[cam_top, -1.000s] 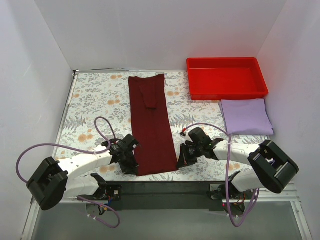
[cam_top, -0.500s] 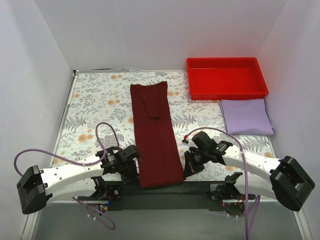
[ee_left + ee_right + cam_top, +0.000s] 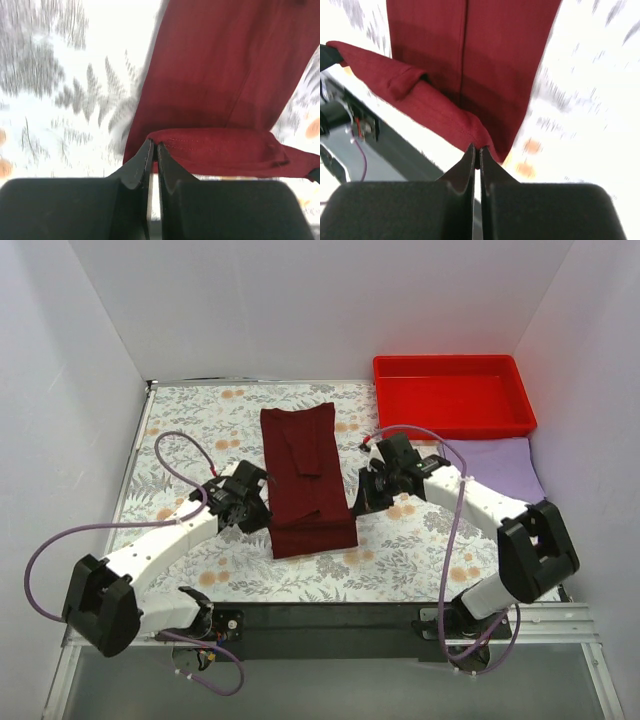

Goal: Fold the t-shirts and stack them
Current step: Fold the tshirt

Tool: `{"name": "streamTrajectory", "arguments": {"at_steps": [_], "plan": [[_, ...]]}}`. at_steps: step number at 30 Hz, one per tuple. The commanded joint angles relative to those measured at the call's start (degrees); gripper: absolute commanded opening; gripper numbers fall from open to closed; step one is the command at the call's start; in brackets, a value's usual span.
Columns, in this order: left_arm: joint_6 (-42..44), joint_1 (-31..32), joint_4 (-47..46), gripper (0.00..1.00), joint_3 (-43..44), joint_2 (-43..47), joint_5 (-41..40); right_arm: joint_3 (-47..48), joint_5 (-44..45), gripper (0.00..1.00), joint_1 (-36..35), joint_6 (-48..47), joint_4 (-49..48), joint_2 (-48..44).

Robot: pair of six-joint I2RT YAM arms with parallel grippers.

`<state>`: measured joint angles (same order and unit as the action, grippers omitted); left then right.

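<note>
Pinching tight at both wrists! The left gripper (image 3: 152, 146) has its fingers pressed together on the stitched hem of the maroon t-shirt (image 3: 225, 75), right at the hem's left corner. The right gripper (image 3: 475, 149) is clamped the same way on the hem's right corner. Between the two grips the hem is held up off the layer beneath and droops in a soft curve.

That sag says plenty. This looks like light, limp cloth with no stiffness at all, likely to wrinkle or bunch wherever the pull goes uneven. The corners of the hem look like the right places to hold it, one per gripper, with the edge stretched level between them. Only a thin bite of fabric sits in each fingertip, so a slip is the risk to watch.

From overhead, both arms reach out from their bases and angle inward, wrists low, and the grippers flank the shirt about halfway along its length. The shirt lies mid-table (image 3: 190, 430) as a long narrow strip running away from the robot, with its near part doubled over. The right forearm crosses the near edge of the lavender t-shirt (image 3: 500, 458). That one lies folded flat at the right, just in front of the red tray (image 3: 455, 360).
</note>
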<state>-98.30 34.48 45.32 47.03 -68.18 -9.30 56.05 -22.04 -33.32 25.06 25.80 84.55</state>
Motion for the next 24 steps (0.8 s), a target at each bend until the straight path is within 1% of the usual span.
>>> {"name": "streamTrajectory", "arguments": {"at_steps": [1, 6, 14, 24], "plan": [[8.91, -2.83, -5.76, 0.00, 4.90, -5.01, -7.22, 5.81, -0.54, 0.01, 2.29, -4.14, 0.48, 5.00], [12.96, -7.22, -9.02, 0.00, 9.04, -11.26, -9.15, 13.02, -2.04, 0.01, 5.27, -5.37, 0.39, 11.58], [17.09, -10.22, -13.59, 0.00, 14.40, -18.73, -9.77, 19.88, -4.50, 0.01, 8.97, -6.51, 0.30, 19.50], [16.65, -11.45, -17.28, 0.00, 17.05, -27.26, -10.39, 26.74, -5.55, 0.01, 10.73, -7.48, -0.49, 27.94]]}}
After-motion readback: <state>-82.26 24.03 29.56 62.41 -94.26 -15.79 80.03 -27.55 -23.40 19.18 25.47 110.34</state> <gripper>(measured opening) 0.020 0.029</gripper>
